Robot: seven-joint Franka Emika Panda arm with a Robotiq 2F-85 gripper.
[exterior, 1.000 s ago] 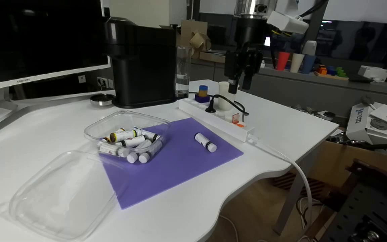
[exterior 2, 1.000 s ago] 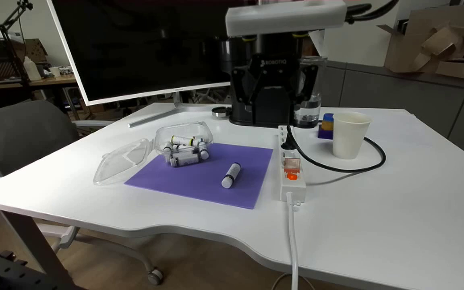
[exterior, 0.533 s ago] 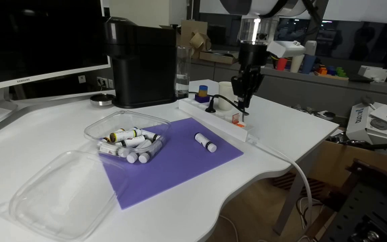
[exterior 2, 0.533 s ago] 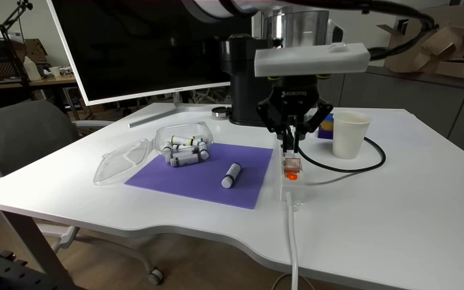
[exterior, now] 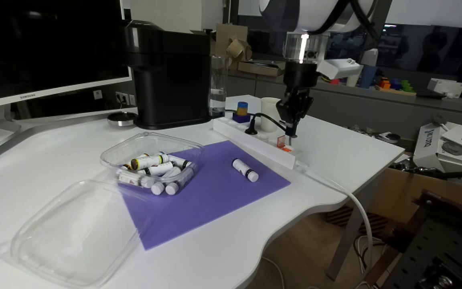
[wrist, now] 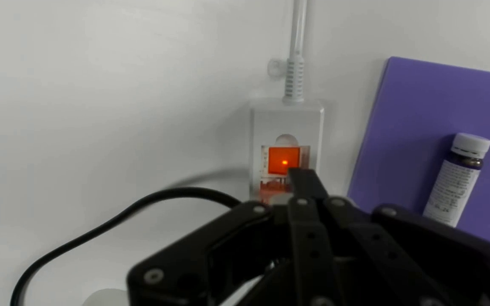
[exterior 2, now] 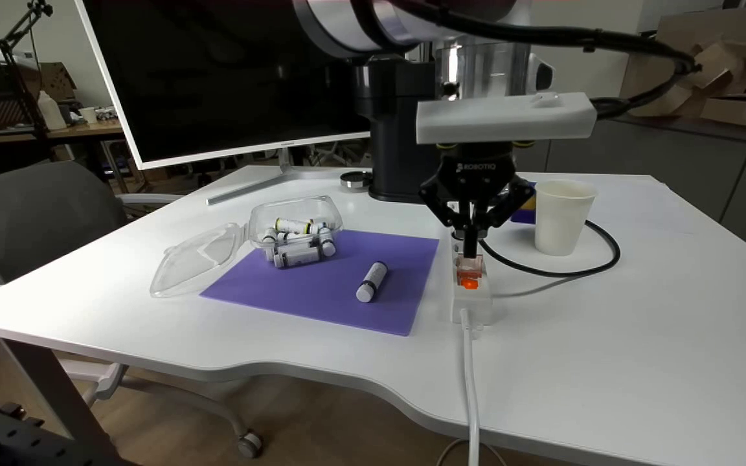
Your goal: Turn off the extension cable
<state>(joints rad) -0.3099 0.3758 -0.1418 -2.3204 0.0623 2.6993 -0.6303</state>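
In the last second the claw drops from well above the counter to low over it, and its jaws draw in from wide apart to fully together. Nothing shows between them, so they make one narrow tip, which I read as meant for pressing rather than grasping.

The extension cable has not visibly moved. Its white strip lies on the counter with one end toward the curved edge, and the white cable runs on from that end and drops over the edge. Near that same end is the orange switch, left bare by its raised reddish flap. The black plug sits farther from the curved edge, and its black cord loops out beside the strip.

In the wrist view the tip reaches just to a corner of the switch; in both exterior views it hangs by the flap. Whether it touches anything, I cannot tell.

For the task, I judge the approach nearly done and the press yet to come. A bright spot shows on the switch, but lamp or reflection is unclear. The next move probably calls for a slight shift toward the curved edge, then a push straight down. The tip could catch the flap and fold it over the switch, or slide the strip along the counter.
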